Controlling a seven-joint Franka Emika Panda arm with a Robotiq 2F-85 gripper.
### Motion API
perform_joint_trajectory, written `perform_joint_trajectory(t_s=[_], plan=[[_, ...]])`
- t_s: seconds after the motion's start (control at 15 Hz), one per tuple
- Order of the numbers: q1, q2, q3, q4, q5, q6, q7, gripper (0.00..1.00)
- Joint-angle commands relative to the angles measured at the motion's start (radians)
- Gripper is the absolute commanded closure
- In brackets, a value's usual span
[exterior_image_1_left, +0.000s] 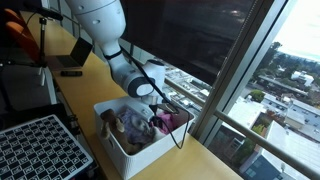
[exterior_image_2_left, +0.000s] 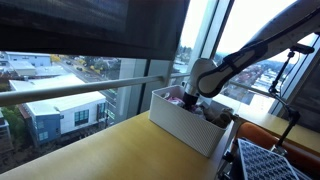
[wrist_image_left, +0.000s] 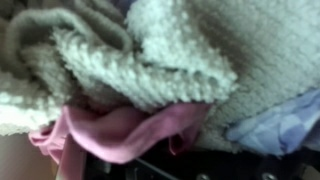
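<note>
Gripper (exterior_image_1_left: 161, 104) being held down inside white bin (exterior_image_1_left: 128, 156) on wooden counter (exterior_image_1_left: 88, 84) beside window (exterior_image_1_left: 232, 58), jaw width being hidden in the pile, cannot be told, cream knitted cloth (wrist_image_left: 150, 58) being bunched over pink cloth (wrist_image_left: 122, 132) nearest it, pale blue cloth (wrist_image_left: 276, 130) being seen at right.

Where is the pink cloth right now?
In the wrist view the pink cloth lies low centre, below the white knit, a blue cloth to its right. In an exterior view it sits in the bin, by the window-side wall.
</note>
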Motion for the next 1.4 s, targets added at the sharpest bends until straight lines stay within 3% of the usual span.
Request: perform_joint_trajectory(t_s=[0.0, 0.4, 0.67, 0.93, 1.33], plan=[[-0.041, -0.025, 0.039, 0.02, 0.029, -0.104, -0.033, 0.57], [-0.07, -0.259, 0.079, -0.047, 0.115, -0.312, -0.079, 0.99], [-0.059, -0.416, 0.055, -0.038, 0.136, -0.462, -0.066, 0.97], [-0.013, -0.534, 0.062, 0.021, 0.127, -0.518, -0.053, 0.96], [0.134, -0.654, 0.122, 0.111, 0.105, -0.572, -0.021, 0.96]])
